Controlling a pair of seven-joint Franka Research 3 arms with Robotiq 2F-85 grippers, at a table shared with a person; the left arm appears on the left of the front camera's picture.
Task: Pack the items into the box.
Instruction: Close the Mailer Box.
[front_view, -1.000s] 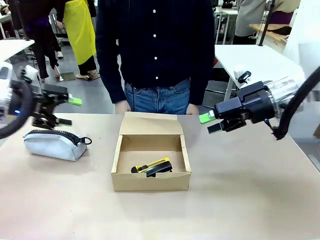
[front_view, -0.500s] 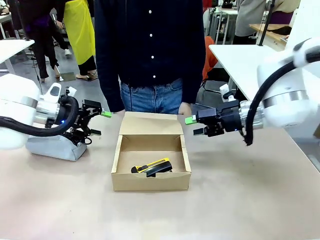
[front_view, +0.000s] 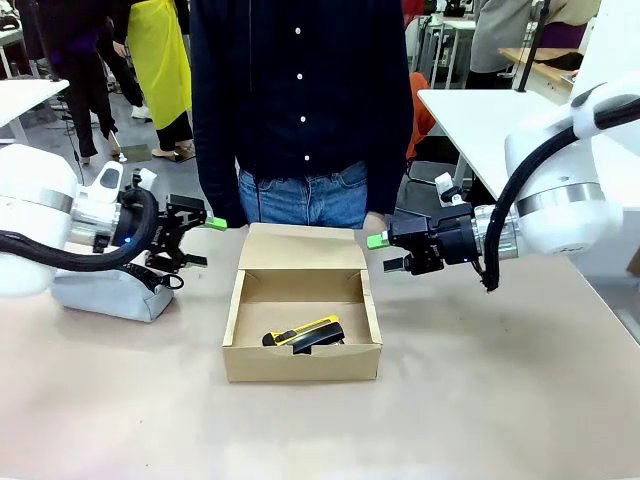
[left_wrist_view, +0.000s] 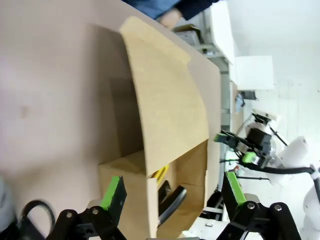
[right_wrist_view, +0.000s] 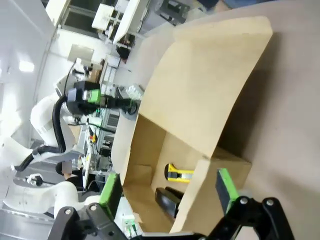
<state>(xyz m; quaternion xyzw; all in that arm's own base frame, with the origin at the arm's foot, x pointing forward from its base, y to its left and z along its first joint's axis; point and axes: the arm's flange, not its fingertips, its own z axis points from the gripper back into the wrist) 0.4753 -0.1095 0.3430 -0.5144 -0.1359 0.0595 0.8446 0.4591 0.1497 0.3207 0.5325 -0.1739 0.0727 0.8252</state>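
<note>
- The yellow utility knife (front_view: 300, 330) and the black stapler (front_view: 321, 337) both lie inside the brown cardboard box (front_view: 300, 362), in the half nearest the robot, against the 6 o'clock wall; the two look to be touching, the knife's long axis running from about 8 to 2 o'clock.
- By my reading the packing itself is done; what remains is the lid flap (front_view: 304, 247), which stands up from the box's 12 o'clock edge, its hinge running 9 to 3 o'clock.
- The left gripper (front_view: 203, 243) hangs at the box's 10 o'clock, above the table (front_view: 500, 400); its jaws are spread wide with nothing between them; the left wrist view looks straight along the flap's edge.
- The right gripper (front_view: 385, 253) hangs at the box's 2 o'clock, likewise spread wide and empty; its green upper pad is just beside the flap's 3 o'clock corner.
- The flap lies between the two tools, each pointing inward at one short end of it; the right one appears the nearer, so a push toward 6 o'clock to fold the lid down would likely fall to it.
- A grey zip pouch (front_view: 105, 292) rests at 9 o'clock, beneath the left arm, well apart from the box.
- The person's hand (front_view: 375, 219) is at the table's far edge, near the right gripper; worth watching.
</note>
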